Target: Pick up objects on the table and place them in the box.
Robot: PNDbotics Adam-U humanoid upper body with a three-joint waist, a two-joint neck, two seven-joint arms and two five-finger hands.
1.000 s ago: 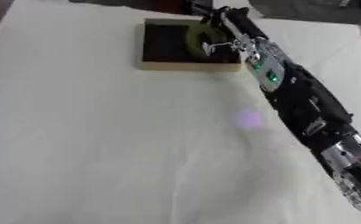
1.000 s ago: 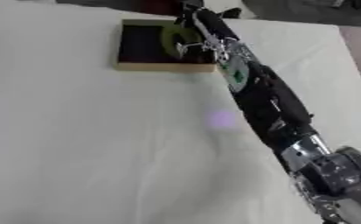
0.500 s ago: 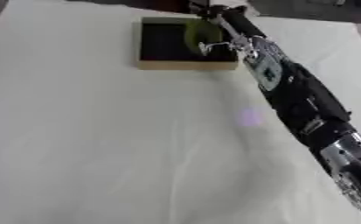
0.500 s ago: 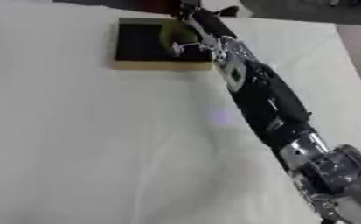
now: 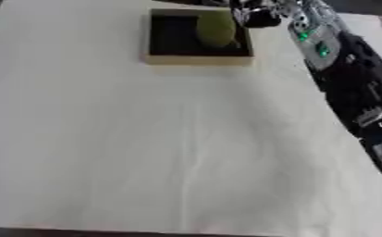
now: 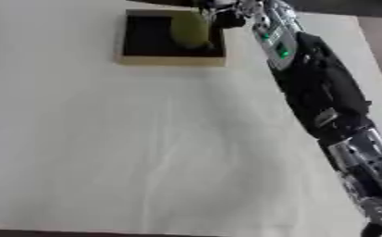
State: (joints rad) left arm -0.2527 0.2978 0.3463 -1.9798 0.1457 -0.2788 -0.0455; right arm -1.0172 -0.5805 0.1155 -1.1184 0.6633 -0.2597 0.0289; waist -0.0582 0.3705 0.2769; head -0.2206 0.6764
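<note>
- Green and rounded, the object (image 5: 216, 30) sits inside the box (image 5: 163, 54), right of its middle, in the far part of the counter (image 5: 145, 148).
- My right robot hand (image 5: 255, 13) is at the far right corner of the box, just beside the green object. I see dark curled fingers there, and they are already free of the object.
- My right arm (image 6: 315, 88) reaches long across the right side of the counter, because the box stands far from me and I must stretch to get over it.
- I judge that the object is placed right of the middle because this is the side from which my arm comes in; it is the shortest way into the box.
- My left robot hand shows in neither view.
- On the pale cloth of the counter I see no other object to pick up, only soft folds in the middle.
- I think this step is at its end: the object looks to be down in the box, and what is left is to draw my open hand away.
</note>
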